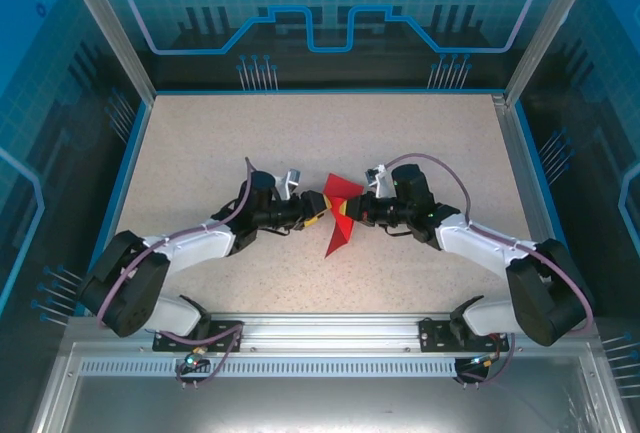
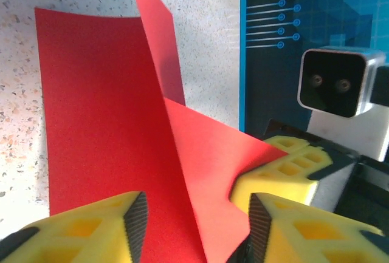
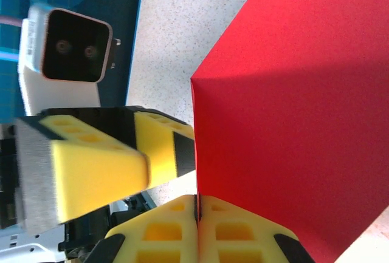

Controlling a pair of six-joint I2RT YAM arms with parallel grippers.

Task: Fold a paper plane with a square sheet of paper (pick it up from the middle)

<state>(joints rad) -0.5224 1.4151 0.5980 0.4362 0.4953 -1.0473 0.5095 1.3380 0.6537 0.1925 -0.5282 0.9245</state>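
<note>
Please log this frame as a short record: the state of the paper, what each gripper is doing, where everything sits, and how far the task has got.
item: thin bright red sheet of paper, partly folded, one flap standing up
left gripper: fingers apart, the sheet passes between them, not clamped
right gripper: fingers shut on an edge of the sheet
location: mid-table, between the two arms, over the speckled beige tabletop
contact with table: cannot tell
progress: creases started, no plane shape yet
</note>
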